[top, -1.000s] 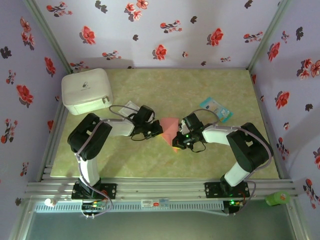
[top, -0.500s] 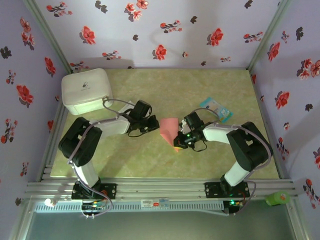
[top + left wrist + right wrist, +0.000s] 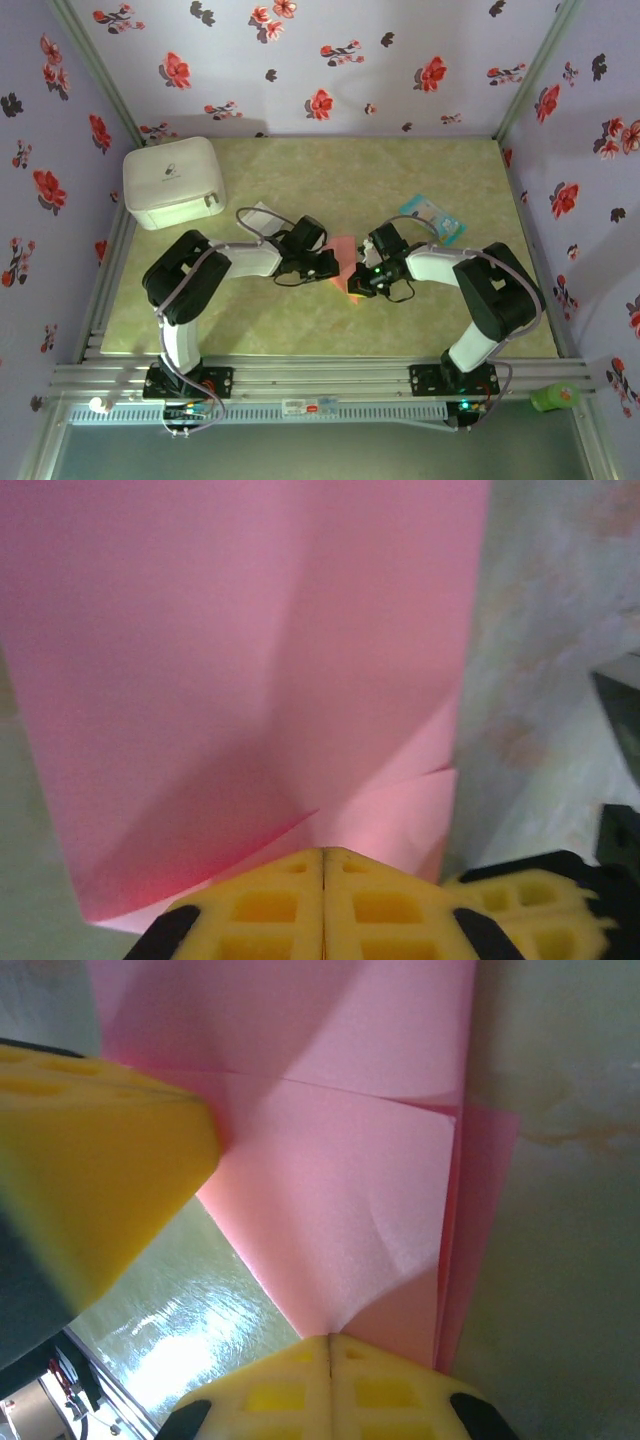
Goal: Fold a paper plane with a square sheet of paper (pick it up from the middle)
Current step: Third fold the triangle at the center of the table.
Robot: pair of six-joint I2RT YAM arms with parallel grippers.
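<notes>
The pink paper [image 3: 345,251] lies near the middle of the table [image 3: 300,170], between the two grippers, partly folded, with creases and overlapping flaps. The left gripper [image 3: 328,266] comes at it from the left and the right gripper [image 3: 354,281] from the right, both low over the table and close to each other at the paper's near part. In the left wrist view the left gripper's yellow fingers [image 3: 260,905] are clenched, the seam between them fully closed, with their tips at the paper's edge, where a flap corner overlaps a larger creased layer. In the right wrist view the right gripper's fingers [image 3: 270,1390] are likewise pressed tight together, tips touching the paper beside a folded edge from which a thinner layer sticks out to the right. Whether either pair actually nips the paper I cannot tell. A yellow finger of the left gripper sits blurred at the left of that view, over the paper's edge. A white box [image 3: 172,182] stands at the far left corner of the table, a pale packet [image 3: 262,213] lies just beyond the left arm, and a teal packet [image 3: 433,219] lies beyond the right arm — all apart from the paper.
</notes>
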